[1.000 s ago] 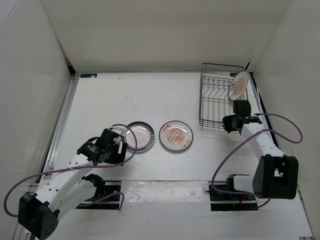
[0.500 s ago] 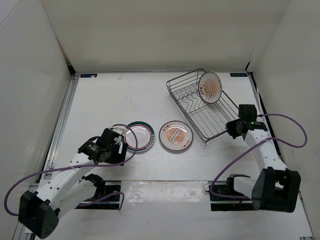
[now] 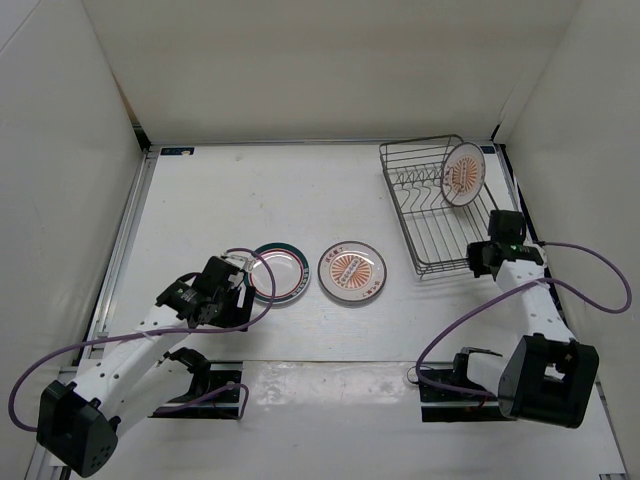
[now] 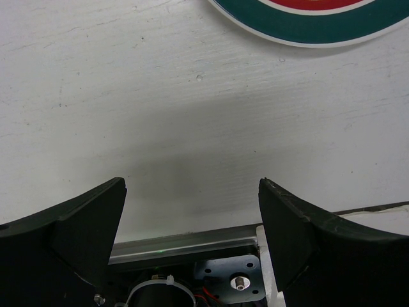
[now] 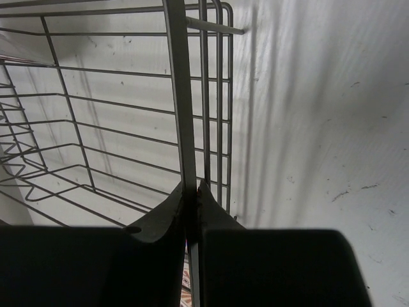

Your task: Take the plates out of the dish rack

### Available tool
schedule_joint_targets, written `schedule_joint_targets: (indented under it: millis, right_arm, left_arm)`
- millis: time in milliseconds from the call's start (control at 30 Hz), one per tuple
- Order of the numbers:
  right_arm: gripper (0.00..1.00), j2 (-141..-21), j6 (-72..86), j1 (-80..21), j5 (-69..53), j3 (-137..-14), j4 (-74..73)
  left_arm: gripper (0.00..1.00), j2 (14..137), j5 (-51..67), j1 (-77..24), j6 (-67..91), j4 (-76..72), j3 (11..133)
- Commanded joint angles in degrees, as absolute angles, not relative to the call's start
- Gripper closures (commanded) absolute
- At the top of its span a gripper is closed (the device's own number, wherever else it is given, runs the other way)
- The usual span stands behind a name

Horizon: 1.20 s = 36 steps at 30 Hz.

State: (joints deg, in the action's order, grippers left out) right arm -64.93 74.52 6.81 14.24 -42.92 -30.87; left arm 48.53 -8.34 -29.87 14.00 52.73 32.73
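Left pincer: lower left of the overhead view, low over the bare table. Its jaws stand wide apart and hold nothing.
Ringed plate: flat on the table, just beyond the left pincer, a little left of the middle of the overhead view. In the left wrist view only its teal rim shows, at the top edge.
Sunburst plate: flat on the table just to the right of the ringed plate. The two are close, but I cannot tell if their rims touch.
Right pincer: right side of the overhead view, at the near right corner of the rack. Its jaws are pinched tight on one wire of the rim, so it grips the rack and not a plate.
Dish rack: upper right of the overhead view, skewed to the table's edges.
Last plate: a second sunburst one, standing on edge among the prongs at the far right end of the rack.
Done: two of the three plates appear to be out and lying on the table.
Left: one plate remains to be lifted out. The right pincer would likely have to let go of the wire first.
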Motion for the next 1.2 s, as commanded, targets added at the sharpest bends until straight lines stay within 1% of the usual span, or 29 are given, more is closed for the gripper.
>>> schedule_joint_targets:
  millis: [0,200,433,567,600,667,700,800,833,900,933,1000,1100,1167]
  right_arm:
    - [1.00,-65.0,78.5,9.0,18.5,-47.9,-31.4]
    - [1.00,-68.8,77.3,12.0,19.2,-50.5,-32.4]
    - [1.00,-74.5,75.2,14.9,16.9,-51.3,-29.3]
    - [1.00,-75.0,74.4,15.9,14.9,-50.3,-26.4]
    - [0.93,-74.8,74.3,16.2,14.3,-50.1,-26.1]
    - [0.77,-74.7,73.6,16.5,12.8,-50.0,-24.9]
    - [0.66,-74.3,73.0,16.7,11.9,-49.7,-24.7]
    - [0.47,-72.4,73.1,17.1,10.2,-48.8,-24.7]
    - [0.38,-70.0,73.0,17.1,10.3,-48.3,-25.6]
    - [0.33,-68.4,72.9,17.1,10.2,-48.1,-27.7]
    - [0.30,-65.5,72.6,17.1,10.9,-48.2,-29.6]
    - [0.30,-63.3,70.6,16.9,11.4,-46.9,-31.5]
    - [0.30,-56.3,68.0,16.7,12.4,-44.9,-32.1]
    - [0.30,-54.3,63.4,16.8,13.3,-44.6,-29.6]
  left_arm:
    - [0.04,48.5,-7.8,-30.0,13.8,52.6,34.6]
    - [0.04,48.7,-7.7,-30.0,13.8,52.7,34.8]
    - [0.04,48.6,-7.7,-30.0,13.8,52.8,34.6]
    - [0.04,48.7,-7.7,-30.0,13.8,52.8,34.6]
    - [0.04,48.6,-7.8,-30.0,13.8,52.6,34.6]
    - [0.04,48.9,-7.7,-30.0,13.7,52.8,34.7]
    - [0.04,48.8,-7.7,-30.0,13.7,52.7,34.7]
    - [0.04,48.8,-7.6,-30.0,13.8,52.7,34.8]
    - [0.04,48.9,-7.8,-30.0,13.8,52.7,34.7]
    - [0.04,48.7,-7.7,-30.0,13.8,52.7,34.7]
    - [0.04,48.7,-7.8,-30.0,13.8,52.8,34.8]
    - [0.04,48.7,-8.1,-30.0,13.9,53.0,34.9]
    - [0.04,47.9,-7.9,-29.9,13.9,52.9,35.0]
    - [0.04,47.2,-7.5,-29.9,13.6,52.6,34.5]
